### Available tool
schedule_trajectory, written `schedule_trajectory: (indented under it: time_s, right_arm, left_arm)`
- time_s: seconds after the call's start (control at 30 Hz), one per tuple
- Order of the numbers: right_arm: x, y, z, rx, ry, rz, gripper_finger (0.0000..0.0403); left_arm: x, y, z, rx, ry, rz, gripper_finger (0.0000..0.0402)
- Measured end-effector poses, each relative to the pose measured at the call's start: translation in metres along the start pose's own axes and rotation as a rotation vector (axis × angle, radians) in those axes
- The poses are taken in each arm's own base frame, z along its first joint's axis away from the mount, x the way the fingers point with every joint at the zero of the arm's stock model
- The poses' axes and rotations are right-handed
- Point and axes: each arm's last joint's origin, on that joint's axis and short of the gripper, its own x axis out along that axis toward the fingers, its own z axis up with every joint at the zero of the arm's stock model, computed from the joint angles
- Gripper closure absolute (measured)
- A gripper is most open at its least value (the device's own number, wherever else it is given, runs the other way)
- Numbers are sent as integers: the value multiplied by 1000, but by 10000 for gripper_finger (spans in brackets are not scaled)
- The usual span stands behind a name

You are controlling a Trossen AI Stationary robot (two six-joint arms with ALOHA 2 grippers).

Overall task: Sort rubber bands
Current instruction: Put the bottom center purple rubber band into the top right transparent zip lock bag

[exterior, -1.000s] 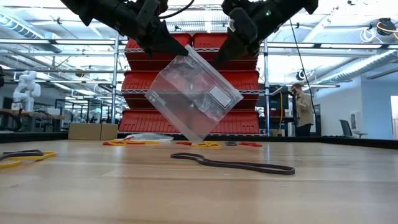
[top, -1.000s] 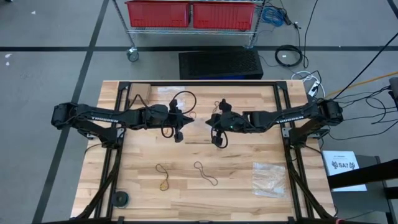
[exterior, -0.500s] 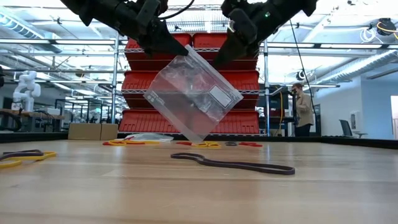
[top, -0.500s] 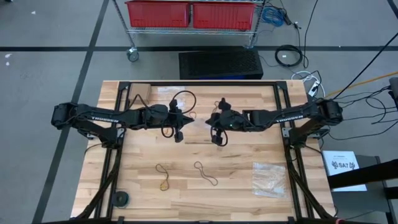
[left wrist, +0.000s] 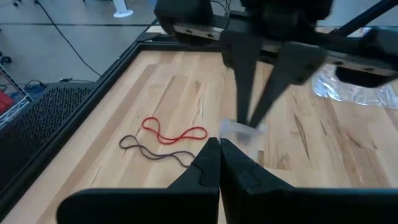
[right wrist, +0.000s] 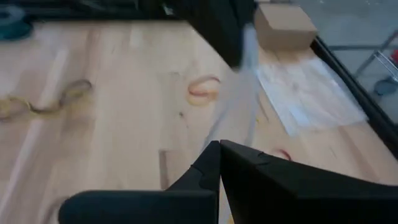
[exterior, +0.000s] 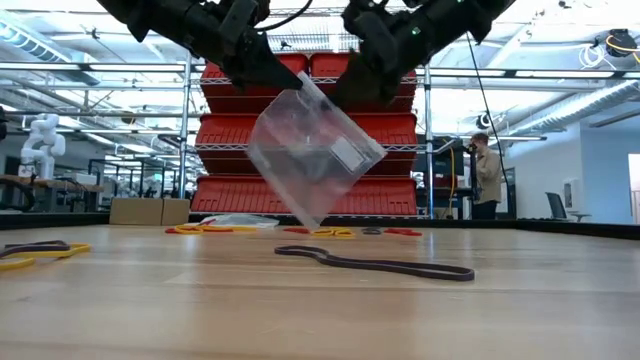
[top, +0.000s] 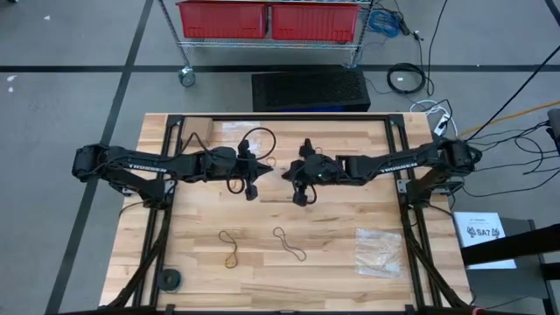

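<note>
A clear plastic bag [exterior: 312,150] hangs over the table's middle between my two grippers. My left gripper [exterior: 283,80] is shut on its upper left end and my right gripper [exterior: 345,95] on its upper right end. In the high view they stand close together, my left gripper [top: 260,178] and my right gripper [top: 290,180]. Rubber bands lie flat on the wood: a dark one [exterior: 375,265], a yellow one [exterior: 35,255], and red and yellow ones [exterior: 210,229] farther back. A red one [left wrist: 174,132] lies beside a dark one [left wrist: 155,152]. My left gripper pinches the bag's upper left corner [exterior: 293,90] between its two fingers, coming slanting down from the table's left. The bag hangs below, clear of the table. My right gripper pinches the bag's top edge at the right [exterior: 340,102], slanting down from the table's right. The bag bulges between the two holds, and its lowest corner [exterior: 312,222] is off the wood.
A second clear bag [top: 379,249] lies near the table's right front. A flat bag [top: 236,129] and a cardboard box [top: 197,131] sit at the far edge. A small black roll [top: 168,279] is at the near left corner. A person [exterior: 488,175] stands in the room behind.
My right gripper has moved toward the table's left, closer to my left gripper, and tipped down a little. The bag, which hung flat between the two holds, now bows out into a rounded bulge. Both grippers have stayed shut on it.
</note>
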Motion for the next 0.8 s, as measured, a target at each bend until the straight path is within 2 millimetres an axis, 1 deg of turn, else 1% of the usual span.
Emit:
schedule_trajectory:
  time_s: [0.1,0.2,0.3,0.4,0.47,0.57,0.63,0.73,0.8]
  right_arm:
    - [11,2,-4,23,-11,15,403]
    - [27,5,-13,64,6,12,403]
    - [37,5,-24,91,53,-65,403]
    - [35,4,-24,101,43,-172,403]
    - [32,3,-19,99,17,-182,403]
    - [26,3,-11,83,-33,-162,403]
    - [25,4,-9,58,-40,-134,403]
    - [29,7,-10,40,-56,-63,403]
    - [34,9,-15,42,-75,-50,403]
  left_arm:
    - [0,-1,0,1,0,-4,401]
    - [0,-4,1,4,-6,-13,402]
    - [-1,-7,1,8,-9,-23,401]
    - [-1,-11,1,12,-7,-29,402]
    - [-2,-13,1,15,-7,-37,401]
    - [-2,-17,0,21,-4,-36,402]
    - [-2,-19,0,24,-9,-27,402]
    - [-2,-21,-4,4,-2,-23,402]
    - [0,-23,-7,-14,-8,-25,402]
